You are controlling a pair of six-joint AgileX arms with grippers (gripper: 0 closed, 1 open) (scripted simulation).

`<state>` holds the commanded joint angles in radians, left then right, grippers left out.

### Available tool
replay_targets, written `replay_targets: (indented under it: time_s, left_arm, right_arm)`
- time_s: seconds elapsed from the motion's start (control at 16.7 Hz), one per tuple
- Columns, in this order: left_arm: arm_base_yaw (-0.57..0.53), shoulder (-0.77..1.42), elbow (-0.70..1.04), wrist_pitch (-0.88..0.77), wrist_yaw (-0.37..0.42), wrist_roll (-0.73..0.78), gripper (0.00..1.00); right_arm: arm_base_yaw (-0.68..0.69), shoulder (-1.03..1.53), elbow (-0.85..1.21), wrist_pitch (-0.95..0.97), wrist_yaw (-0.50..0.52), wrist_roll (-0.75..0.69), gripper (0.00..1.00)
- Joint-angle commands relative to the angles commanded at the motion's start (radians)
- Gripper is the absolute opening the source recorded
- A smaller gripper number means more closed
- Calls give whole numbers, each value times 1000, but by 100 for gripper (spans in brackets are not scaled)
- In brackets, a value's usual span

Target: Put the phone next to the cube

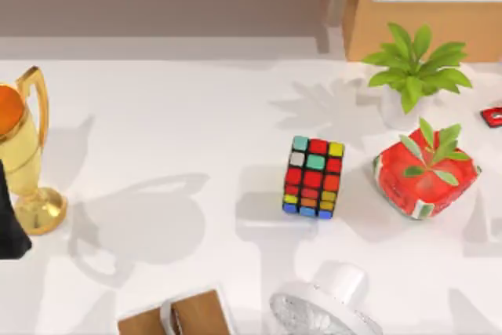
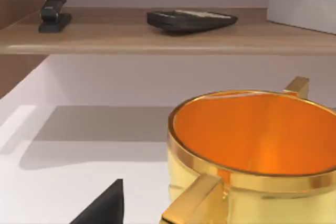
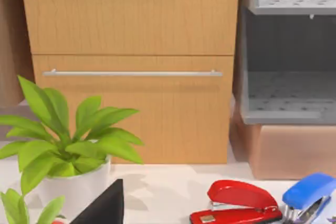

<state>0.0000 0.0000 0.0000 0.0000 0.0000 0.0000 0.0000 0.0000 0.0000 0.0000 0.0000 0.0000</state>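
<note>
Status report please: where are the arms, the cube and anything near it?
Left arm parked at table's left edge by gold trophy. Cube sits alone mid-table, right of centre. Red plant pot close on cube's right; its left side open.

The cube (image 1: 313, 177) has a black grid with red, orange, yellow, teal, blue and grey stickers; the trophy (image 1: 25, 154) is gold, the pot (image 1: 423, 180) red, the surface (image 1: 172, 131) white.

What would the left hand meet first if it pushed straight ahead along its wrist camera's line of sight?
Most likely the golden trophy cup, which sits close in front in the left wrist view. Beyond it is a wooden shelf holding a dark phone-like device. Depth is uncertain.
</note>
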Motion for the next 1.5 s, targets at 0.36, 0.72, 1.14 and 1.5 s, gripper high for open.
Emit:
replay_targets:
  time_s: [0.36,0.72,1.14,1.5]
  left_arm:
    - [45,106,63,-103,2,47,100]
    - [207,570,297,-426,-8,189,100]
    - [425,1323,725,-719,-33,418,100]
    - [494,1737,1039,-826,-6,590,100]
  right_arm:
    - [0,0,0,0,0,0,100]
    - [0,0,0,0,0,0,100]
    - [0,0,0,0,0,0,100]
    - [0,0,0,0,0,0,100]
